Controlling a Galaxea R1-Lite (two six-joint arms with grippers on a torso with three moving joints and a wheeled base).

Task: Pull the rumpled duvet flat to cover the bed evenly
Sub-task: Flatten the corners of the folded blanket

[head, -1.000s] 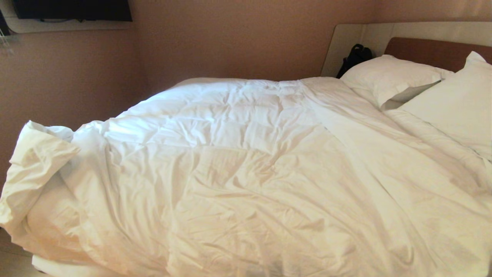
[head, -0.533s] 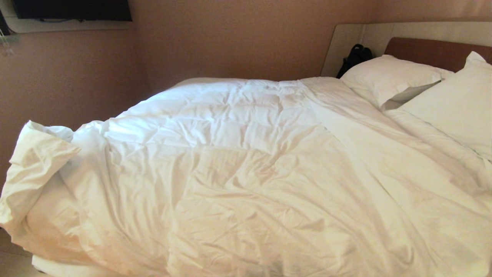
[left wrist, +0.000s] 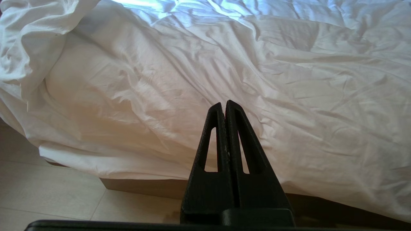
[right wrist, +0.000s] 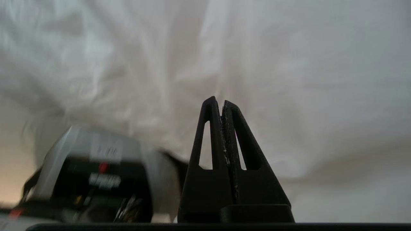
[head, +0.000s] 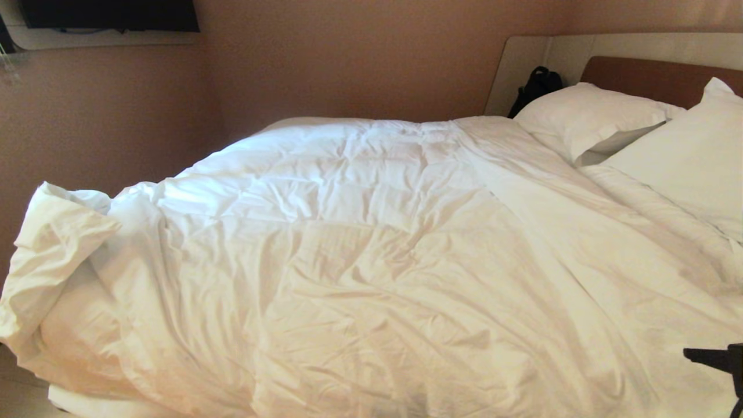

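Entering head view's lower-right corner, right gripper [right wrist: 221, 102] pressed together, empty, over rumpled duvet [head: 360, 261]; left gripper [left wrist: 223, 105] same.

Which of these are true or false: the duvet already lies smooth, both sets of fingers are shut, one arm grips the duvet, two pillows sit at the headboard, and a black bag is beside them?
1. The duvet lies smooth and flat on the bed. False: it is wrinkled, and its corner at the foot end is bunched up.
2. Both the left gripper and the right gripper have their fingers shut. True.
3. One gripper is clamped on the duvet. False: neither holds any cloth.
4. Two white pillows sit by the headboard. True.
5. A black bag stands next to the pillows. True.
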